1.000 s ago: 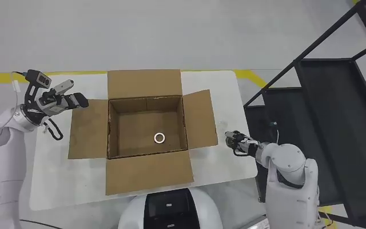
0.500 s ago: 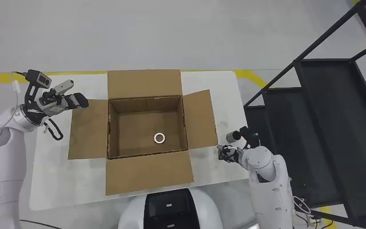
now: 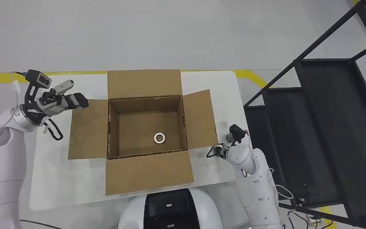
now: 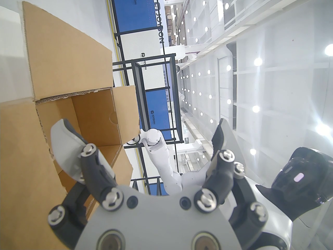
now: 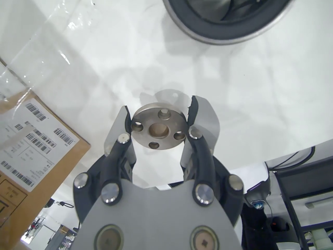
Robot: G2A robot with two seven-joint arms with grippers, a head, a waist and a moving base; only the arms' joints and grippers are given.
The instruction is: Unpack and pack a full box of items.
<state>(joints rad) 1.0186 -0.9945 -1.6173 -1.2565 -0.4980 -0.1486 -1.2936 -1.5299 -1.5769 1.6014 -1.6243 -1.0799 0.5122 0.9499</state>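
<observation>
One box (image 3: pixel 148 172) holds one ring (image 3: pixel 159 137); right hand (image 5: pixel 159 114) pinches one metal disc (image 5: pixel 159 131), left hand (image 4: pixel 141 131) spread.

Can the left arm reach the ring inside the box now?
Probably yes. The box is open with its flaps folded out, the ring lies alone on its floor, and the left gripper is open and empty beside the box.
</observation>
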